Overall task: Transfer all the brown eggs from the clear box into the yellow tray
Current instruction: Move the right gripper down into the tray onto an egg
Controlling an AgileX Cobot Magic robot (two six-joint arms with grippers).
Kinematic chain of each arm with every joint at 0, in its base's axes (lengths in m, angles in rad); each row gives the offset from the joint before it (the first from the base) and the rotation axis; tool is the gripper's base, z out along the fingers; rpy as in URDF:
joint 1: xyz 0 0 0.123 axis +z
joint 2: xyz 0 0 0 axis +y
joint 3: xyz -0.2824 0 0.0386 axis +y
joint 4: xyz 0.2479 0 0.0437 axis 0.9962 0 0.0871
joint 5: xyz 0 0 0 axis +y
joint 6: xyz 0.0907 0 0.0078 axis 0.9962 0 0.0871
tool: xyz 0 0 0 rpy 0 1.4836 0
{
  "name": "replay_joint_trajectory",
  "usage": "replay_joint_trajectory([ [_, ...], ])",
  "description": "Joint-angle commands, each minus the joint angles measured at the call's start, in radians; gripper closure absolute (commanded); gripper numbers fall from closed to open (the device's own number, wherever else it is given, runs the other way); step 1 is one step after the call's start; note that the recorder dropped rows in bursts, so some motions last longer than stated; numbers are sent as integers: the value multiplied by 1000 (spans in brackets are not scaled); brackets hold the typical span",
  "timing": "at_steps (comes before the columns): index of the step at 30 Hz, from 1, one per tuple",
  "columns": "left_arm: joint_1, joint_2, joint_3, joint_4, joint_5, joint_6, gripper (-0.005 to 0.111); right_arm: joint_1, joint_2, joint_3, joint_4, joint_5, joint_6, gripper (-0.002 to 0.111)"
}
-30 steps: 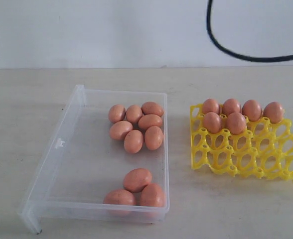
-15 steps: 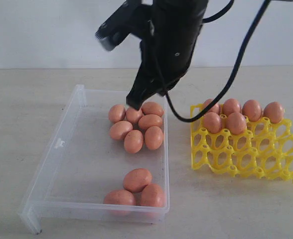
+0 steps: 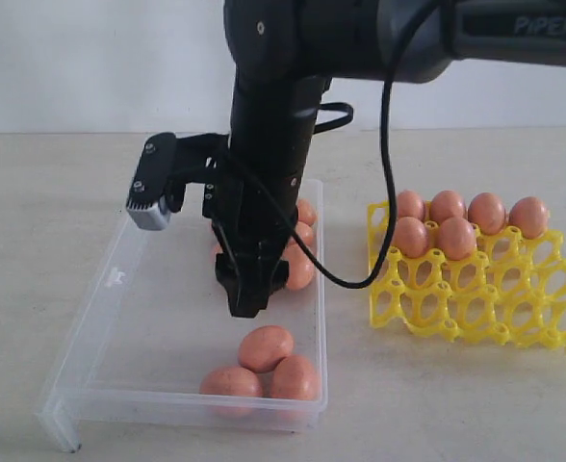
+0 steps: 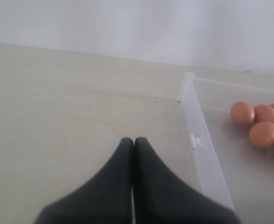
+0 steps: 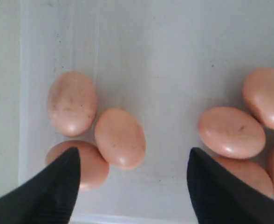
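While the right gripper [image 5: 133, 154] hangs well above the floor of the clear box [image 3: 167, 322], we see its jaws spread wide with nothing between them. It sits over bare floor between two groups of brown eggs [image 3: 265, 347]. Three lie touching one another by the wall nearest the exterior camera. A second cluster lies farther back, partly hidden behind the black arm [image 3: 273, 125]. In the right wrist view we count three eggs on one finger's side and at least four on the other's. Six more eggs sit in the yellow tray [image 3: 495, 308], four along its back row and two in the next. The tray stands just beside the box on the table [image 3: 33, 192]. The left gripper [image 4: 133, 141] hovers over the table outside the box's side wall, its jaws pressed together and holding nothing.
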Motion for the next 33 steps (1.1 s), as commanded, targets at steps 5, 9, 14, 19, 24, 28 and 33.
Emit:
replay_joint_trajectory([
  [5, -5, 1, -2, -2, -7, 0, 111, 0, 81, -5, 24, -26, -40, 44],
  [9, -5, 1, -2, -2, -7, 0, 111, 0, 104, -5, 25, -28, -57, 44],
  [14, -5, 1, -2, -2, -7, 0, 111, 0, 124, -5, 15, -21, -63, 44],
  [19, -5, 1, -2, -2, -7, 0, 111, 0, 130, -5, 14, -26, -63, 44],
  [24, -5, 1, -2, -2, -7, 0, 111, 0, 184, -5, 5, -17, -63, 44],
  [28, -5, 1, -2, -2, -7, 0, 111, -2, 205, -5, -2, -17, -63, 44],
  [33, -5, 1, -2, -2, -7, 0, 111, -2, 231, -5, -7, -41, -30, 56],
])
